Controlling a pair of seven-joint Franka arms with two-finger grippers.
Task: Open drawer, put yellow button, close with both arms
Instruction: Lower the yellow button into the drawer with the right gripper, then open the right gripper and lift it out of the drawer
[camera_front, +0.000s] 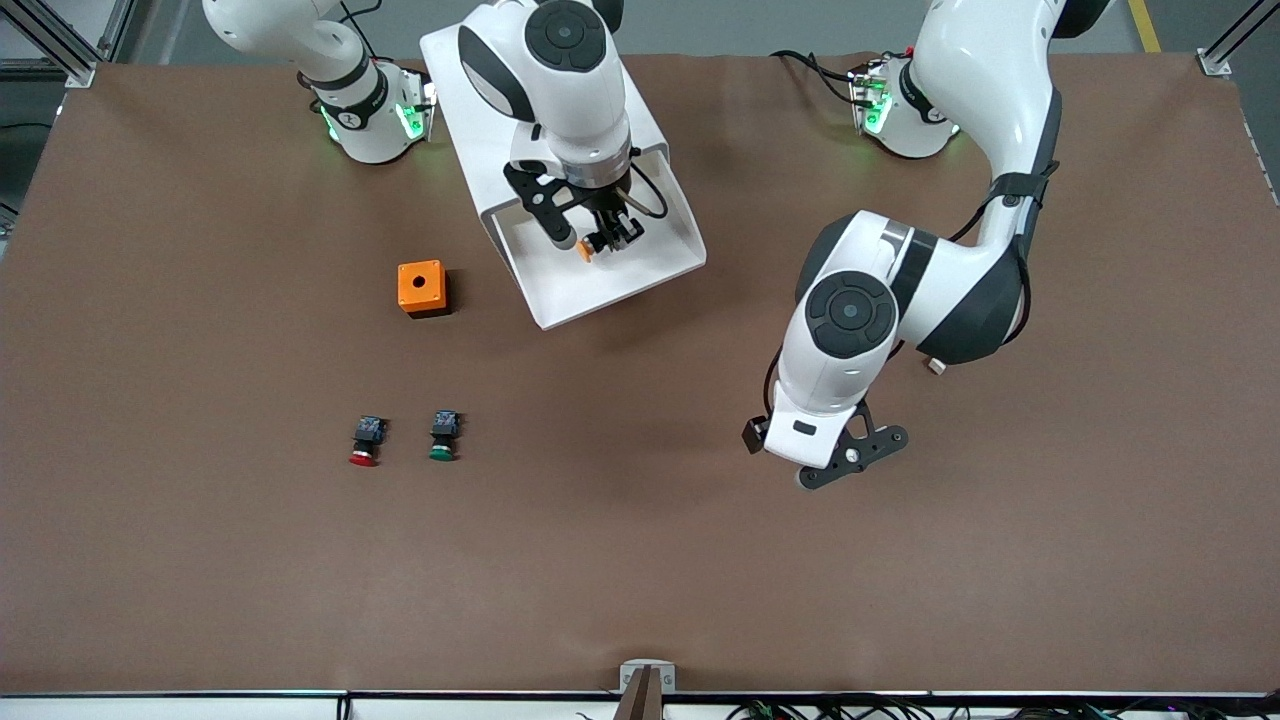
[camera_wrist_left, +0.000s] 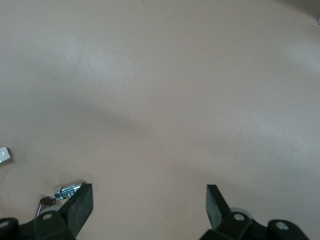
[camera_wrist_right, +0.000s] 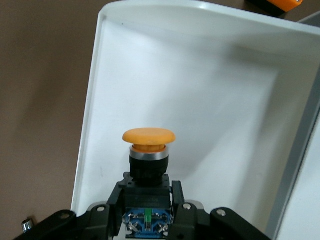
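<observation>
The right gripper (camera_front: 607, 243) is clenched on the yellow button (camera_front: 586, 251), gripping its black body with the yellow-orange cap pointing away from the wrist. In the right wrist view the button (camera_wrist_right: 148, 150) sits between the black fingers (camera_wrist_right: 178, 200), its blue rear part just visible at the gripper's base, and the cap is over the white floor of the drawer (camera_wrist_right: 210, 95). The gripper and button are above the pulled-out tray, clear of its floor. The drawer (camera_front: 600, 290) stands open, drawn out from the white cabinet (camera_front: 450, 60) toward the front camera, with the right arm (camera_front: 560, 70) reaching over the cabinet from its base at the table's edge.

The left gripper (camera_wrist_left: 150, 210) is released, its two black fingers (camera_wrist_left: 80, 205) spread wide apart with nothing between them, over bare brown table (camera_wrist_left: 165, 90). In the front view the left gripper (camera_front: 840, 460) hangs below the bent left arm (camera_front: 900, 300), which waits toward its own end of the table, well apart from the drawer.

An orange box (camera_front: 421, 288) with a round hole in its top lies beside the drawer, toward the right arm's end. Nearer the front camera lie a red-capped button (camera_front: 366, 441) and a green-capped button (camera_front: 444, 435), side by side.
</observation>
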